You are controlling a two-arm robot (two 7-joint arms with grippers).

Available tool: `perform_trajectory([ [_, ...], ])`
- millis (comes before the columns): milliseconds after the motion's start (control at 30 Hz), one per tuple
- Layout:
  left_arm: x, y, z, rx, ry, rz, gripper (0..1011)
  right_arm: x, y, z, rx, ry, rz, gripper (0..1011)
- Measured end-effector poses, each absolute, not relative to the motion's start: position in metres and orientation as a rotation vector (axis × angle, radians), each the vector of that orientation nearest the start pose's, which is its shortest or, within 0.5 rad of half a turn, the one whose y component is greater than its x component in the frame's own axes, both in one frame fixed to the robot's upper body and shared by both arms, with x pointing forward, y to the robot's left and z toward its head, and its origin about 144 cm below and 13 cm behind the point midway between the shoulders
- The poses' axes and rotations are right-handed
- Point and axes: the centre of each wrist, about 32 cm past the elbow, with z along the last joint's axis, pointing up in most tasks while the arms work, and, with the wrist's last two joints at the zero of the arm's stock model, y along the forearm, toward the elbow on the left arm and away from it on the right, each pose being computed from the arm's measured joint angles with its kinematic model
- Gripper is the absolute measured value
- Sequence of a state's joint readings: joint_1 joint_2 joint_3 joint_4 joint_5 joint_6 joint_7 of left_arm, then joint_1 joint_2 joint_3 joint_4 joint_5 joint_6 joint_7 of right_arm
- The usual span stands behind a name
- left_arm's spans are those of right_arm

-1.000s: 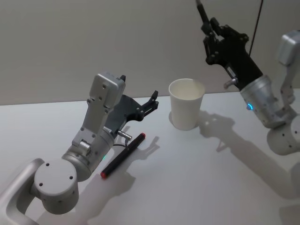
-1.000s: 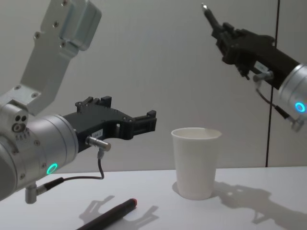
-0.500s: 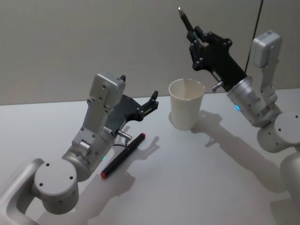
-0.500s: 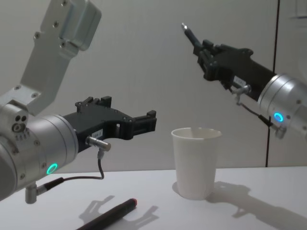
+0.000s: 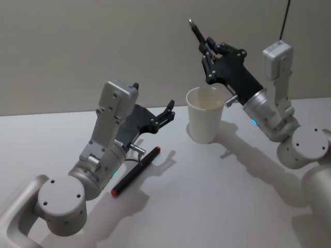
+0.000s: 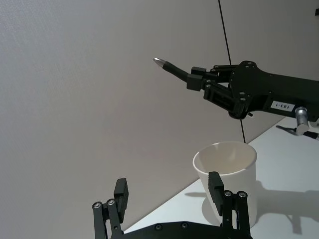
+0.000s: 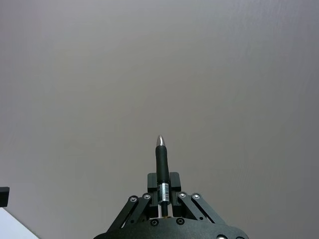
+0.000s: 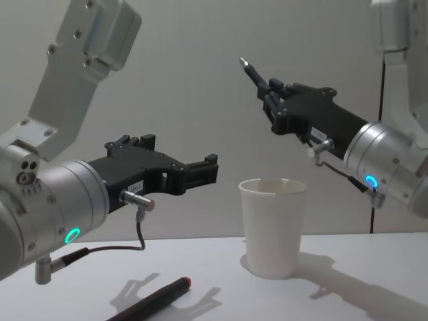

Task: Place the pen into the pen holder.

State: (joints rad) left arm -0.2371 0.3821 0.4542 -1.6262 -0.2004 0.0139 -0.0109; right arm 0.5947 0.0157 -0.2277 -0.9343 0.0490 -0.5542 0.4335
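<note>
**Table** [image 5: 207,196]: white, smooth, matt top. It spans the lower part of the head view, and its far edge runs along the foot of the wall.

**Wall** [image 5: 77,41]: plain, pale grey, unmarked, standing behind the table.

**Marker** [image 5: 135,171]: slim black barrel, red at both ends. It lies flat on the table's left half, set diagonally, with one red end toward the wall and the other nearer the front.

**Cord** [image 5: 285,18]: thin and dark, hanging down the wall at the upper right. Its lower end is hidden.
</note>
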Motion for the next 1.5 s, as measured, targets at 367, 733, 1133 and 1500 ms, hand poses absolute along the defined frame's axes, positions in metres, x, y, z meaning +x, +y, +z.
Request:
perform_trajectory([
  [367,0.492,0.198,1.204,0.061,-0.268,1.124,1001,0.62,-0.173,1.172,0.209,-0.476,-0.903,132],
  [733,0.492,0.198,1.204,0.061,-0.268,1.124,1001,0.624,-0.17,1.16,0.176,-0.472,-0.893,131],
  [1133,0.492,0.198,1.204,0.061,-0.268,1.124,1001,0.625,-0.166,1.149,0.154,-0.468,-0.888,132],
  [1500,0.492,0.198,1.204,0.061,-0.268,1.124,1001,0.625,-0.165,1.144,0.144,-0.466,-0.888,410],
])
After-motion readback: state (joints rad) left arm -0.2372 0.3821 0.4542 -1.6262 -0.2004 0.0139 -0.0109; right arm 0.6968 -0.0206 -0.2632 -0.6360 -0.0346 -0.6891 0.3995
